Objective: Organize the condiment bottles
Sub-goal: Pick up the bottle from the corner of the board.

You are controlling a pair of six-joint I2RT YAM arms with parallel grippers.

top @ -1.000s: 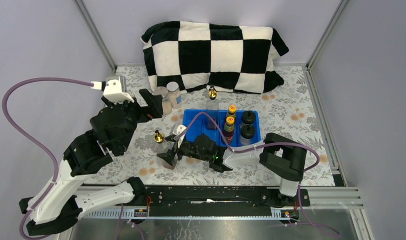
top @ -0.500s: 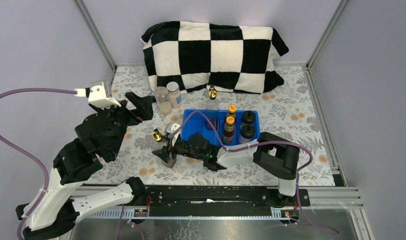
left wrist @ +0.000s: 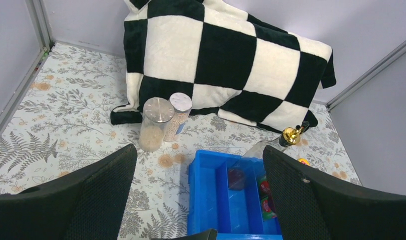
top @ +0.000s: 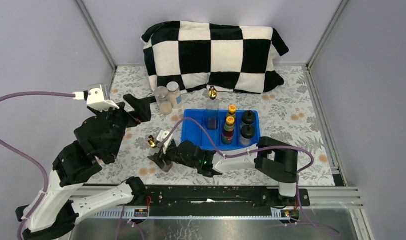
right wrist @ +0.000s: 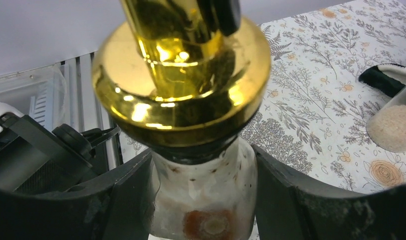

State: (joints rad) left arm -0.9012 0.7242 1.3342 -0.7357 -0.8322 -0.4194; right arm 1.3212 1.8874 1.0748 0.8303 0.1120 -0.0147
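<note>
The right gripper [right wrist: 200,167] clasps the gold-topped bottle [right wrist: 183,80] between its fingers, the bottle's base cut off below. The left gripper [left wrist: 198,152] stands wide, holding nothing.

The left arm [top: 85,150] rears up from its base and leans forward with the wrist carried high. Its end effector [top: 139,106] points toward the far side, the jaws spread wide. The right arm [top: 236,160] folds sharply at the elbow and reaches low and leftward across the front. Its end effector [top: 159,161] sits down low, fingers [right wrist: 125,200] pressed against both sides of a gold-topped bottle [right wrist: 180,90].
</note>
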